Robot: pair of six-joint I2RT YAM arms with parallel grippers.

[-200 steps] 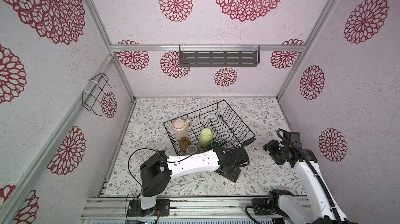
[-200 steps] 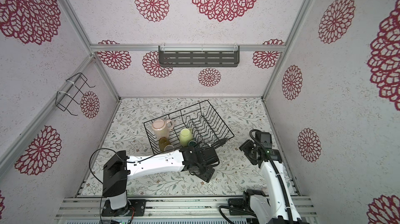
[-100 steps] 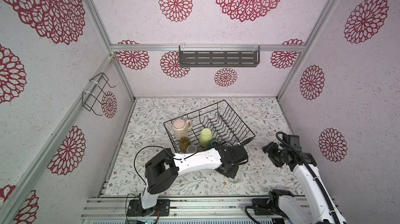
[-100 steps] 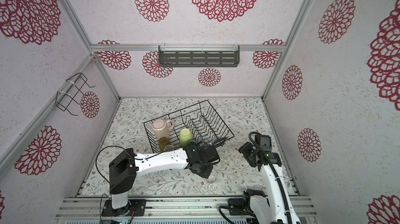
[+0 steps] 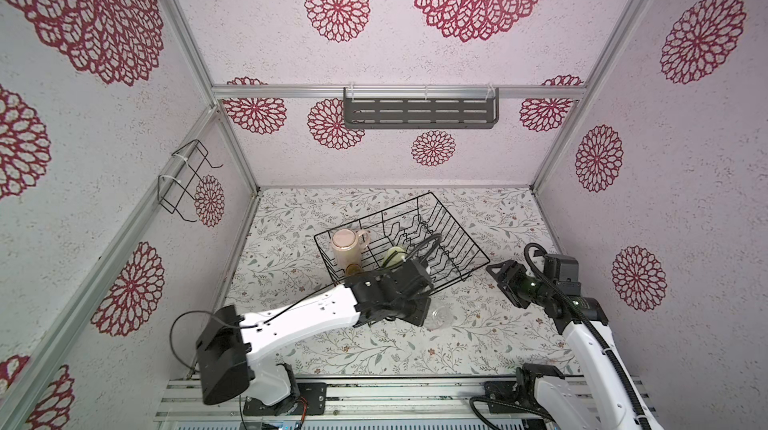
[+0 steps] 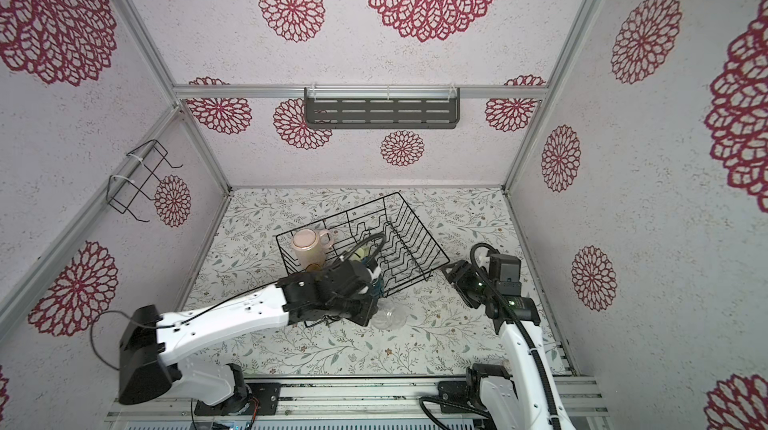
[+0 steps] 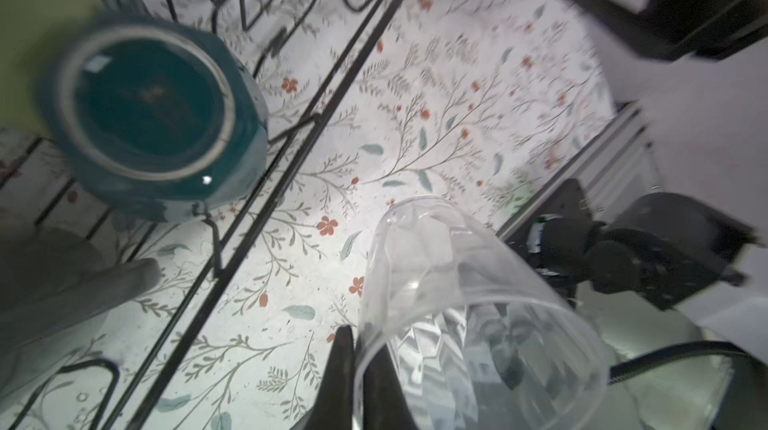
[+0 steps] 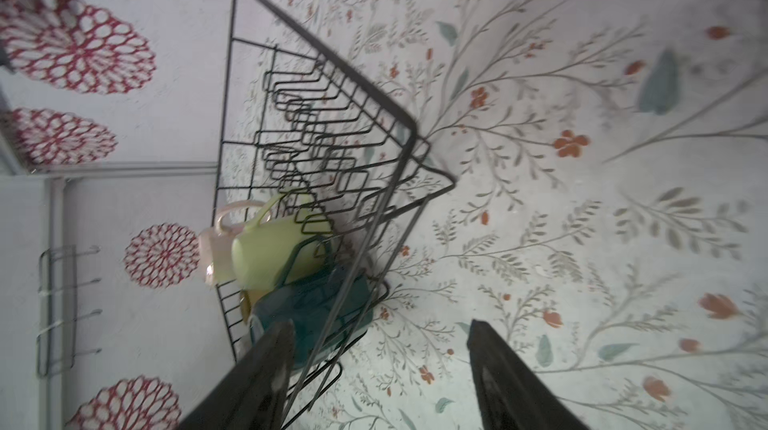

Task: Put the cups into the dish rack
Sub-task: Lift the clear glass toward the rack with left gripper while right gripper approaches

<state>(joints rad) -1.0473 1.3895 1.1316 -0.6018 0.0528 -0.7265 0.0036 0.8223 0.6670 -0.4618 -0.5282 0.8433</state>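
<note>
1. The left hand (image 7: 355, 345) is pinching the small clear glass (image 7: 457, 303) at its rim. The thin wall is passing between its two closed fingers.
2. The glass is hanging tilted in the air, clear of the tabletop (image 5: 291, 216), just outside the near side of the dish rack (image 5: 459, 226).
3. The right hand (image 8: 380, 324) is hanging open and empty near the rack's right corner, apart from the wires.
4. The large pink mug (image 5: 345, 247), pale yellow-green mug (image 5: 392, 255), amber glass tumbler (image 5: 354, 270) and dark teal mug (image 7: 158, 116) are resting inside the rack, crowding its near-left end.
5. The glass is likely handling as light, stiff, slick and breakable, so a rim pinch is probably letting it swing or slip.
6. A gentle squeeze is looking wise, and so is a lift that clears the rack's top wire, since a knock there could chip it.
7. The free space among the zigzag dividers is looking like the safer spot — away from the crowded mugs.
</note>
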